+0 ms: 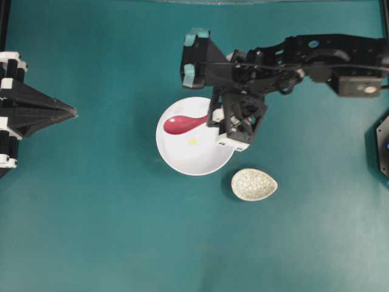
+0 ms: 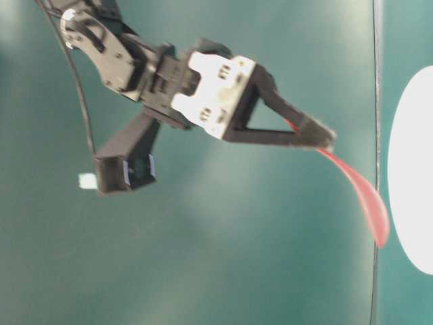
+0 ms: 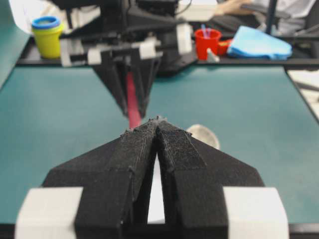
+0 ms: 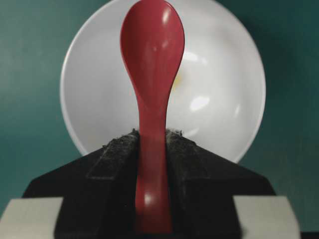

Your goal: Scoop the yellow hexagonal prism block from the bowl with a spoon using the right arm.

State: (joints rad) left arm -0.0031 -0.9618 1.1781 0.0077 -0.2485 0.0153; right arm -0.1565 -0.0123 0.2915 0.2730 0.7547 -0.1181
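Item 1, right gripper (image 4: 152,144): jaws part-closed, clamped on handle of spoon (image 4: 152,55); spoon pointed fwd & down over bowl (image 4: 89,59)

Item 2, spoon: pink-red, oval end hung inside bowl's outline near the rim, apparently empty

Item 3, yellow hexagonal prism block (image 1: 192,141): lay on bowl's floor, just beside & below spoon's tip in overhead view, not touching as far as could be told

Item 4, speckled rest (image 1: 254,184): on table near bowl, vacant

Item 5, left gripper (image 3: 157,130): jaws together, parked well apart from bowl

Status: spoon pickup done; dip, slide under block & lift judged outstanding
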